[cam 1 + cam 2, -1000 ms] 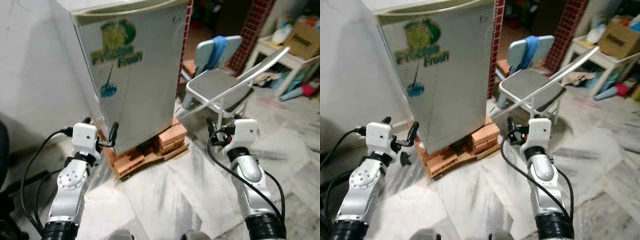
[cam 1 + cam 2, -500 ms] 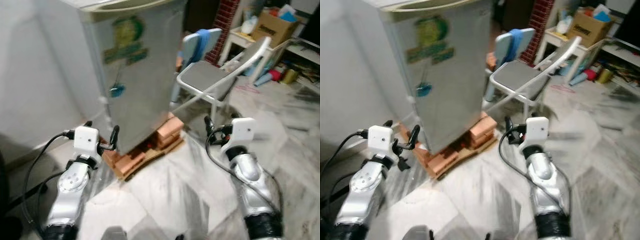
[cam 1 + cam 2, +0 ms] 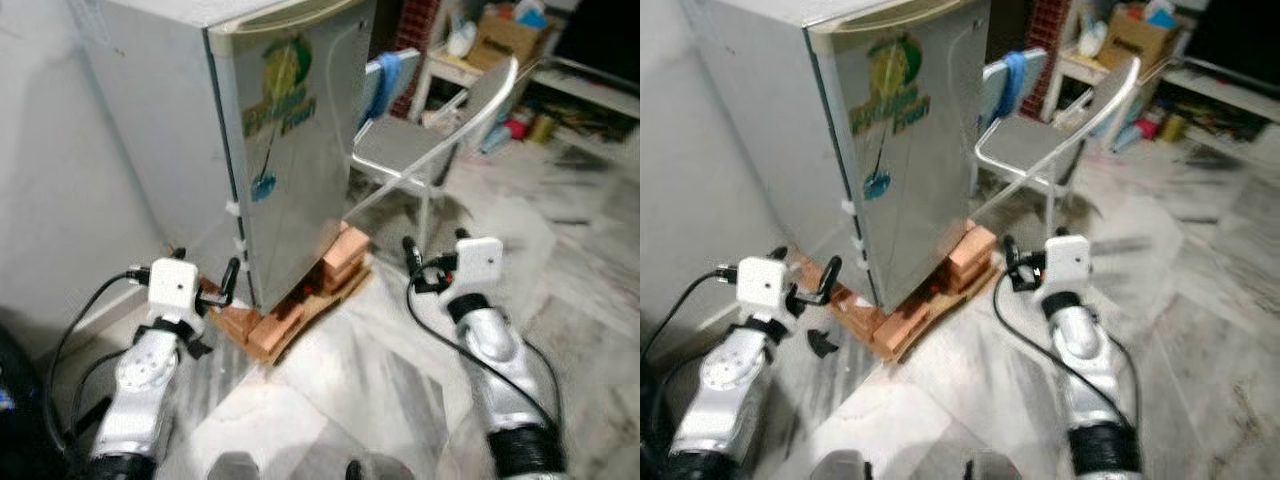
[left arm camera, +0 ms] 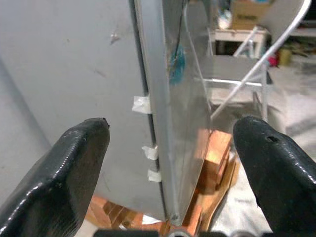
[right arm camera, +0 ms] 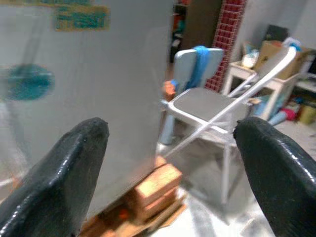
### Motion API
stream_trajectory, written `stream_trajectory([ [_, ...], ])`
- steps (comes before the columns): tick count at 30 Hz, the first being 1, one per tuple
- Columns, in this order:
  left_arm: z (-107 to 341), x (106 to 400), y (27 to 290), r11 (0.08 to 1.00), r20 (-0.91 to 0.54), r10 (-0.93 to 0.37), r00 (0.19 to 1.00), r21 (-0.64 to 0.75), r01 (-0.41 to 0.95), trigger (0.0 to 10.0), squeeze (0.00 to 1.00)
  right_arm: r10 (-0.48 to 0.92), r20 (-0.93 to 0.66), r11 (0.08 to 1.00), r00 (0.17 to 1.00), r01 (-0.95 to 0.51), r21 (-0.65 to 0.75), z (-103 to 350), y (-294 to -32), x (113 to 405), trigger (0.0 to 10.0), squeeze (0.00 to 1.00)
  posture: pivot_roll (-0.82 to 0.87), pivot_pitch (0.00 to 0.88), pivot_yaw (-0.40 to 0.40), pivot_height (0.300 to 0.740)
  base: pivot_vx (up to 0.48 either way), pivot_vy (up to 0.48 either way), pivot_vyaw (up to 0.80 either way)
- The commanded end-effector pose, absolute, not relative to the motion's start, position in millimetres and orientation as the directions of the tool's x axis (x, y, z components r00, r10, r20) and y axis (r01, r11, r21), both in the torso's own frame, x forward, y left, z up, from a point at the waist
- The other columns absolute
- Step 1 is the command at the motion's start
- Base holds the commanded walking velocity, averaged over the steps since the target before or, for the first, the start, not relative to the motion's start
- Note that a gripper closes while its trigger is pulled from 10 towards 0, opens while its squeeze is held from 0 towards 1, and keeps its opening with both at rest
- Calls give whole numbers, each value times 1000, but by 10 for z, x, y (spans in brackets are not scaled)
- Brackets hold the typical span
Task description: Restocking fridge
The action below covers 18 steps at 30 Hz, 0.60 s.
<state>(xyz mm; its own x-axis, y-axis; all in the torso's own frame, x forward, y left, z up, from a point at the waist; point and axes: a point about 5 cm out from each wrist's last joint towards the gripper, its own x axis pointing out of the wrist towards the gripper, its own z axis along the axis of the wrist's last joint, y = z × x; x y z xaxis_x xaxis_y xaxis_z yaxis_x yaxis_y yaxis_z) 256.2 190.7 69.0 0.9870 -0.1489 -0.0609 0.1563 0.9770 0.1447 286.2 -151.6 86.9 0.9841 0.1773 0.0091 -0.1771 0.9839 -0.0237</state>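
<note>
A small silver fridge (image 3: 290, 160), its door shut and printed with a green "Fresh" logo, stood on stacked bricks (image 3: 340, 262) over a wooden pallet (image 3: 940, 305) on the marble floor (image 3: 350, 390), against a pale wall (image 3: 60, 180). The left wrist view gave what the head cameras could not: the door's hinge-side edge close up, with three scraps of white tape (image 4: 148, 153) along the seam. The right wrist view looked past the fridge front to a grey folding chair (image 5: 207, 106) and, behind it, a light-blue chair with a blue cloth (image 5: 199, 61) over its back.

The left gripper (image 3: 205, 285) hovered low beside the fridge's near corner, fingers (image 4: 59, 177) spread wide and holding nothing. The right gripper (image 3: 425, 265) hung in front of the fridge, near the chair, fingers (image 5: 276, 182) likewise spread and bare.

Beyond the chair, a white bench (image 3: 450, 70) carried a cardboard box (image 3: 505, 35), contents not discernible, beside a red brick pillar (image 3: 1045, 30), with clutter on the floor behind.
</note>
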Motion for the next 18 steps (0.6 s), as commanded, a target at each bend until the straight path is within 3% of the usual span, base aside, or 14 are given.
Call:
stream_trajectory([
  [1, 759, 2603, 1828, 973, -30, -178, 984, 147, 181, 10000, 0, 152, 34, 988, 988, -151, -45, 945, -1625, 2891, 10000, 0, 57, 18, -39, 740, 454, 0, -800],
  [5, 741, 2610, 1834, 975, -48, -171, 984, 134, 176, 10000, 0, 148, 33, 988, 988, -147, -49, 939, -1641, 2888, 10000, 0, 59, 21, -40, 740, 439, 0, -738],
  [11, 744, 2614, 1844, 977, -45, -164, 985, 127, 169, 10000, 0, 148, 29, 988, 989, -147, -53, 933, -1631, 2893, 10000, 0, 60, 23, -41, 740, 348, 330, -300],
  [15, 737, 2594, 1856, 978, -47, -157, 986, 132, 162, 10000, 0, 144, 26, 988, 989, -142, -57, 930, -1639, 2896, 10000, 0, 60, 25, -42, 740, 0, 442, 0],
  [18, 745, 2584, 1868, 978, -37, -153, 987, 137, 157, 10000, 0, 140, 22, 989, 990, -138, -60, 923, -1652, 2895, 10000, 0, 61, 26, -42, 740, 0, 0, 0],
])
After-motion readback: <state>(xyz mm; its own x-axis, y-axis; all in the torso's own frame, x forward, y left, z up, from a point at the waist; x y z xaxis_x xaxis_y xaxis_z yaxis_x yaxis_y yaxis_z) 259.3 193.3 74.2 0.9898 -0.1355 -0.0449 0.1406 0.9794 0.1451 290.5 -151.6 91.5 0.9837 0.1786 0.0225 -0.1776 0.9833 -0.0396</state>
